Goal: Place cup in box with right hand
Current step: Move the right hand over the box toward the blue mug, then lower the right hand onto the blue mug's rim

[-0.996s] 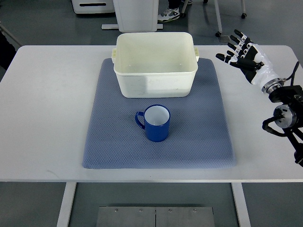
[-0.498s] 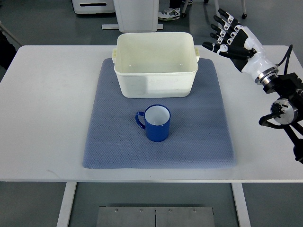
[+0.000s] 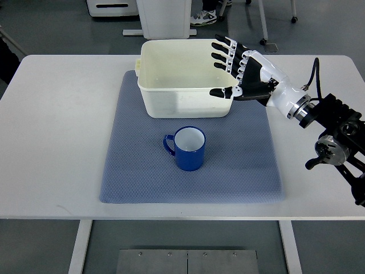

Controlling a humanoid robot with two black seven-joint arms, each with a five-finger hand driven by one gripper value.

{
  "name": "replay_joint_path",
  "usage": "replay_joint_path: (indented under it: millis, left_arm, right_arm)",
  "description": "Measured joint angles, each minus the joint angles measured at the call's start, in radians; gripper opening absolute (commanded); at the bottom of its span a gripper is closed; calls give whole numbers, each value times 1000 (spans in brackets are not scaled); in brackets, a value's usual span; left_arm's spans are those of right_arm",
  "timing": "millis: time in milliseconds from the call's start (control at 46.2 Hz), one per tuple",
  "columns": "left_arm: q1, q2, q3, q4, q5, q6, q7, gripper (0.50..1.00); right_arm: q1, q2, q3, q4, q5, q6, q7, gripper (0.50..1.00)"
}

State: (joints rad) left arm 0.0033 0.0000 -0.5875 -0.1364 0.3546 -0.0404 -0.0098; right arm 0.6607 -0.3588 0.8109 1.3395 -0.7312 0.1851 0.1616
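Observation:
A blue cup [image 3: 189, 148] with a white inside stands upright on the blue-grey mat [image 3: 137, 171], its handle pointing left. Behind it on the mat sits the empty cream box [image 3: 186, 77]. My right hand [image 3: 231, 67] reaches in from the right with fingers spread and holds nothing. It hovers over the box's right rim, up and to the right of the cup, not touching it. The left arm does not show.
The mat lies on a white table [image 3: 51, 137]. Beyond the far edge stand a white cabinet base [image 3: 164, 17], chair legs, and a person's shoe [image 3: 202, 18]. My right forearm and wrist joints [image 3: 333, 134] take up the table's right side.
My right hand has swung left and nearer, from beyond the table's far right corner to above the box's right rim. Cup and box have not moved.

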Motion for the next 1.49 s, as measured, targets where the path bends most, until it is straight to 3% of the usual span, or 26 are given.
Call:
replay_joint_path:
  millis: [693,910,1495]
  left_arm:
    - [0,0,0,0,0,0,2,1000]
    - [0,0,0,0,0,1,1,1000]
    - [0,0,0,0,0,0,1,1000]
  right_arm:
    - [-27,30,-143,-2,-95,33,7,998]
    - [-45,82,-157,-13,-130,32,7,998]
    - [-41,156,-146,-151,-151,20,38,998]
